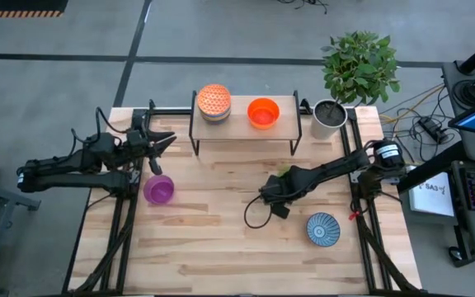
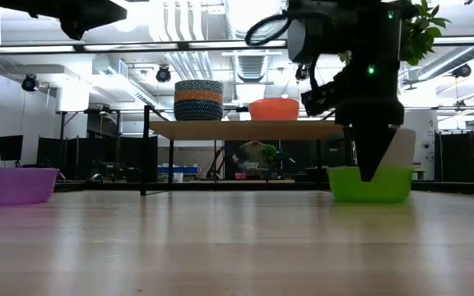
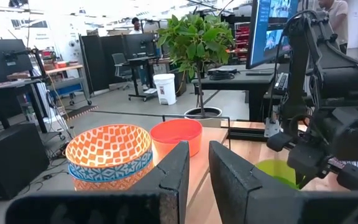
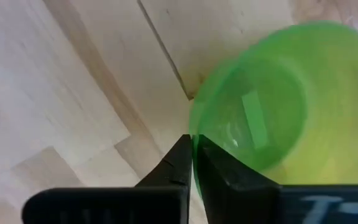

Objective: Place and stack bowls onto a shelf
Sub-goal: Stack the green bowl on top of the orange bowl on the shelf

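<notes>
The shelf (image 1: 242, 134) stands at the table's far middle. On it are a stack of patterned bowls (image 1: 213, 103), orange-patterned on top, and a red-orange bowl (image 1: 263, 112). A purple bowl (image 1: 158, 190) and a blue-white striped bowl (image 1: 323, 228) rest on the table. My right gripper (image 1: 272, 196) is shut on a green bowl (image 4: 272, 99) at mid-table. The arm mostly hides this bowl in the high view (image 1: 284, 172). My left gripper (image 1: 162, 142) hovers by the shelf's left end, narrowly open and empty (image 3: 199, 171). My right gripper pinches the green bowl's rim (image 4: 194, 138), with one finger outside the wall and one inside the hollow. The fingers come from above, pointing down. In the low view the bowl (image 2: 370, 184) sits upright with its base on or just at the table.
A grey plant pot (image 1: 329, 118) with a leafy plant (image 1: 359, 66) stands just right of the shelf. Free tabletop lies along the near edge and between the purple bowl and my right arm. A person sits in the room beyond (image 2: 256, 156).
</notes>
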You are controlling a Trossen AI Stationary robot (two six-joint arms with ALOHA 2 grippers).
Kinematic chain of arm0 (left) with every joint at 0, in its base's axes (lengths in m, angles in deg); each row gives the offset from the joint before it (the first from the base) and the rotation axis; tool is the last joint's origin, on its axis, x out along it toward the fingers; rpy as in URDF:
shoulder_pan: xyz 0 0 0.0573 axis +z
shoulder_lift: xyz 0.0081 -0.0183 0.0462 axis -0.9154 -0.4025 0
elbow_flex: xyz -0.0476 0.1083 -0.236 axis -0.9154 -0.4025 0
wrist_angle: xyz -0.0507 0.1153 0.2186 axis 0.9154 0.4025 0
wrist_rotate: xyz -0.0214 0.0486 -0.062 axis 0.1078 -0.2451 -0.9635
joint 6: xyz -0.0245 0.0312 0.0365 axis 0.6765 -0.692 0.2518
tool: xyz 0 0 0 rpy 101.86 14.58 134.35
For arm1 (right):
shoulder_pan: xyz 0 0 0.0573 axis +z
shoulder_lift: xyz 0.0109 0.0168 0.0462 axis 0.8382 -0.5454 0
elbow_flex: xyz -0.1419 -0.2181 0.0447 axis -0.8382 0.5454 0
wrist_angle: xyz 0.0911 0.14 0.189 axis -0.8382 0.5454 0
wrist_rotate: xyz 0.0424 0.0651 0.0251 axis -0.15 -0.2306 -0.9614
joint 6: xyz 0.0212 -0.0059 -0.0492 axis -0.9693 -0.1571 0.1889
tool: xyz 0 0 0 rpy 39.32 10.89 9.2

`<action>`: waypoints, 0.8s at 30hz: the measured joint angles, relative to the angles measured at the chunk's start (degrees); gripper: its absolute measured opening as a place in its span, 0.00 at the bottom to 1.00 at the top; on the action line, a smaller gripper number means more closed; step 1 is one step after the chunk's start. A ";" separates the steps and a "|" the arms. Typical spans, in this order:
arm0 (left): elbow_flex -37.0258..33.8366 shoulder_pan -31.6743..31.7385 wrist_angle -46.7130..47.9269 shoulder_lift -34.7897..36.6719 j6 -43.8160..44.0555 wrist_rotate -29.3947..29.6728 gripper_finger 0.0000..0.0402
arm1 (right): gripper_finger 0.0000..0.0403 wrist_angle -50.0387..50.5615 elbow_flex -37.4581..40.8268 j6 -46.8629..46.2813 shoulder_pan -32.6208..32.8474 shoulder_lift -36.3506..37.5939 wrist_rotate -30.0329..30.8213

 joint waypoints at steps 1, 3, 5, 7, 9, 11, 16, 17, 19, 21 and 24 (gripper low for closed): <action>0.00 0.00 0.00 0.00 0.00 -0.02 0.11 | 0.02 0.03 -0.38 0.17 0.00 0.35 -0.10; 0.00 0.00 -0.02 0.00 -0.02 -0.02 0.11 | 0.02 0.06 -1.82 0.90 0.00 1.20 -0.15; 0.00 0.00 -0.02 0.00 -0.04 -0.02 0.11 | 0.02 0.04 -4.04 2.99 0.17 1.89 -0.12; 0.00 0.00 -0.04 0.00 -0.35 -0.01 0.11 | 0.02 0.32 -7.18 5.57 0.24 1.95 -0.09; 0.00 0.00 -0.10 0.00 -0.69 -0.02 0.11 | 0.02 0.54 -10.79 7.98 0.26 1.95 -0.05; 0.00 0.00 -0.34 -0.04 -0.87 -0.02 0.11 | 0.02 0.71 -14.48 11.01 0.26 1.89 0.48; -0.02 0.00 -0.59 -0.07 -0.90 -0.02 0.11 | 0.02 0.85 -23.85 19.92 -0.02 1.71 3.92; -0.02 0.00 -0.59 -0.07 -0.98 -0.02 0.11 | 0.02 0.84 -25.52 21.55 -0.29 1.71 4.78; -0.02 0.00 -0.63 -0.07 -1.27 -0.02 0.11 | 0.02 1.96 -28.83 25.23 -1.23 1.71 6.47; -0.02 0.00 -0.63 -0.07 -1.30 -0.02 0.11 | 0.02 3.76 -31.98 28.50 -2.60 1.69 8.02; -0.02 0.00 -0.63 -0.07 -1.31 -0.02 0.11 | 0.02 6.08 -35.48 33.24 -5.36 1.69 9.52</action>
